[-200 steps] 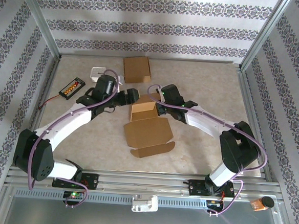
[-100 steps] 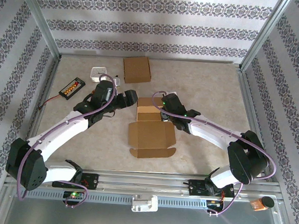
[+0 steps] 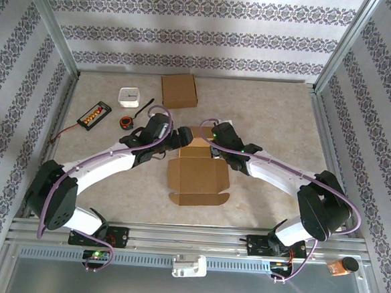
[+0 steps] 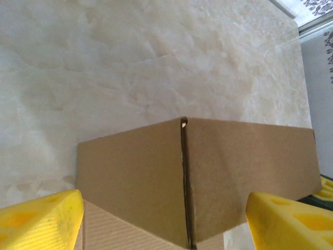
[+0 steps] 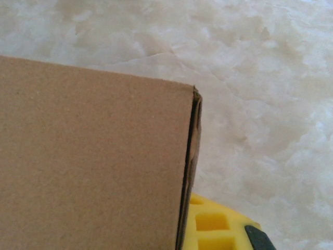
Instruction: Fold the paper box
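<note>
The brown paper box (image 3: 197, 175) lies in the middle of the table, its front flap spread flat and its back walls (image 3: 196, 136) raised. My left gripper (image 3: 182, 136) is at the back-left corner. In the left wrist view its yellow fingers (image 4: 44, 220) stand wide open on either side of the box's upright corner seam (image 4: 183, 182), my left gripper (image 4: 164, 202) touching nothing. My right gripper (image 3: 210, 143) is at the back-right wall, shut on the box's cardboard wall (image 5: 93, 161). One yellow finger (image 5: 216, 226) shows behind the wall's edge; the other is hidden.
A flat brown cardboard piece (image 3: 179, 90) lies at the back. A white tub (image 3: 129, 96), a black and orange battery holder (image 3: 94, 114), a small red ring (image 3: 126, 121) and a black stick (image 3: 147, 103) sit at the back left. Metal frame posts and patterned walls enclose the table.
My left arm has swung right, bringing its open gripper up to the box's back-left corner. The box was turned square early on; the right gripper has stayed shut on its wall.
</note>
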